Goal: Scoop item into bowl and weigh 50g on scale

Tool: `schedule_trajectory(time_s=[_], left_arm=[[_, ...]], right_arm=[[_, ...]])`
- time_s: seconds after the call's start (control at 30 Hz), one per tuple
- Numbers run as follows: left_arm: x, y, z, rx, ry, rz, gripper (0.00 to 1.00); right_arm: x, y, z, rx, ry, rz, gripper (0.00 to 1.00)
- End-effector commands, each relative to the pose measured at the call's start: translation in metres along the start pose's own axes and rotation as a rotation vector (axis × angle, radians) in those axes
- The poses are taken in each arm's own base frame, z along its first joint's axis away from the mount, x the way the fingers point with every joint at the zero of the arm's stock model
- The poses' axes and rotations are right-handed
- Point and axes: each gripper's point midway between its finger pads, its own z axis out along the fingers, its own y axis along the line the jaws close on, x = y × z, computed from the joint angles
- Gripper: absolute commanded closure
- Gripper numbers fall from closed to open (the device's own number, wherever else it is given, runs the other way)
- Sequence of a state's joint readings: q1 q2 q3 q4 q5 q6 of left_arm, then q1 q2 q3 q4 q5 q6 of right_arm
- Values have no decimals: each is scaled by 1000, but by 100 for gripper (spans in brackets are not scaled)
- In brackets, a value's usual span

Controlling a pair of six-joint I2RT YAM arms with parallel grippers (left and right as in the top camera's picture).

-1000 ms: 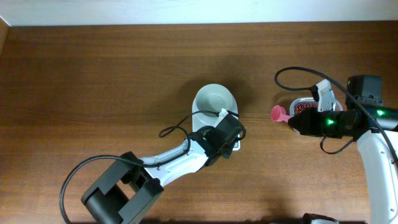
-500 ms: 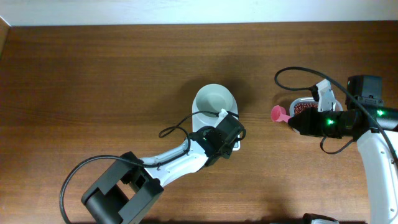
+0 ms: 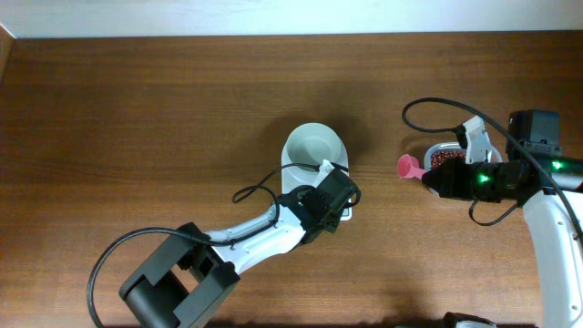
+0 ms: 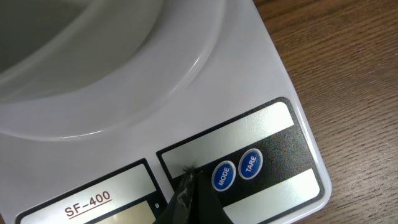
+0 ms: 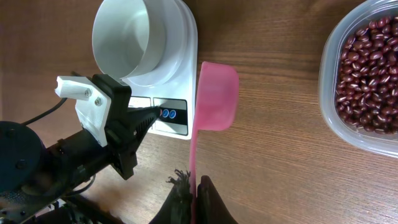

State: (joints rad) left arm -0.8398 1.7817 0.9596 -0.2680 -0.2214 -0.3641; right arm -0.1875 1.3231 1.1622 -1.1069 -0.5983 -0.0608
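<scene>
The empty white bowl [image 3: 315,146] [image 5: 127,37] stands on the small white scale [image 3: 345,215] [image 4: 249,87] [image 5: 186,37]. My left gripper [image 3: 330,185] [image 4: 189,177] is shut with nothing in it. Its tip rests on the scale's front panel, just left of the blue MODE button [image 4: 223,176]. To the right, my right gripper [image 3: 433,180] [image 5: 194,186] is shut on the handle of an empty pink scoop [image 3: 407,167] [image 5: 217,96], held over bare table between scale and tub. The item, dark red-brown beans [image 3: 446,157] [image 5: 370,74], fills a clear tub [image 5: 329,93].
A blue TARE button [image 4: 250,163] sits right of MODE. Black cables [image 3: 250,191] loop beside the scale and above the tub [image 3: 428,105]. The left arm's base [image 3: 173,282] stands at the front edge.
</scene>
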Motion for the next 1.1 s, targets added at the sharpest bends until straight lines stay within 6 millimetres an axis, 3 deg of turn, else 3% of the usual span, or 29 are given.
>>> schedule_trajectory(time_s=[0.0, 0.27, 0.77, 1.07], left_arm=[[15, 9, 8, -43, 46, -6, 100], [26, 9, 12, -44, 88, -27, 100], [20, 6, 13, -32, 63, -41, 100], [27, 7, 19, -39, 85, -36, 100]], right_arm=[[-2, -1, -3, 11, -14, -19, 96], [-2, -1, -3, 11, -14, -19, 96], [-2, -1, -3, 11, -15, -19, 96], [-2, -1, -3, 11, -14, -20, 96]])
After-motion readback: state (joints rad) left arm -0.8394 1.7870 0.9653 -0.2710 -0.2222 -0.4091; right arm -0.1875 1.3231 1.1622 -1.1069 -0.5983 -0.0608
